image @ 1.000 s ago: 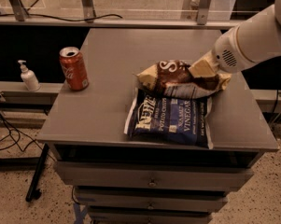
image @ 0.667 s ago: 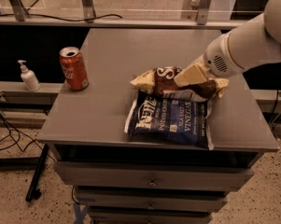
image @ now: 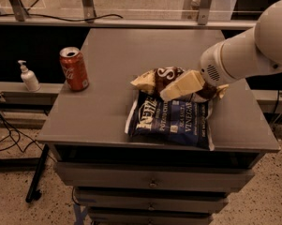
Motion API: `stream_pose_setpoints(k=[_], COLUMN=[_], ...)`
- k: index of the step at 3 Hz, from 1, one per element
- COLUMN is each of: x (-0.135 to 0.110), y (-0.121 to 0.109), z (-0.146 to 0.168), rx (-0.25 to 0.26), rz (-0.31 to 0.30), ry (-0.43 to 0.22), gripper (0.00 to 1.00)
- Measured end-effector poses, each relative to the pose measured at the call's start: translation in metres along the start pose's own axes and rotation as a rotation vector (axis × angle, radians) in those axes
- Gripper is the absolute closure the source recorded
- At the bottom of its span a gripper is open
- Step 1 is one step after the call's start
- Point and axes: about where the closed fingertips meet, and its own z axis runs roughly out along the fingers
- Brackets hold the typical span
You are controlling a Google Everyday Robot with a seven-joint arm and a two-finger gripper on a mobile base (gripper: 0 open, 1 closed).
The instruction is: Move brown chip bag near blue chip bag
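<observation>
Brown bag (image: pixel 159 75) sits at the far edge of the blue bag (image: pixel 171 118), overlapping it. Gripper (image: pixel 180 87), reaching in from the right, is open at the brown bag. Risk: the crinkly film snags on the open gripper and drags the blue bag toward the table (image: pixel 107 121) front edge.

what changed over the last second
The gripper opened at the crinkly dark-brown chip bag and moved slightly toward the picture's left, along the far edge of the flat navy-blue chip bag. The brown bag is not held. The navy-blue bag, the red soda can and the white pump bottle stayed put.
</observation>
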Motion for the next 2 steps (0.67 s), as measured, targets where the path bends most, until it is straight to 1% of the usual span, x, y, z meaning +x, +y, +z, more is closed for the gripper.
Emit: stream_pose_setpoints(k=[1, 2], x=[0.007, 0.03], y=[-0.011, -0.053], z=[-0.006, -0.03], rx=[0.028, 0.089], rz=[-0.005, -0.003], ry=[-0.019, -0.055], gripper=[0.0, 0.0])
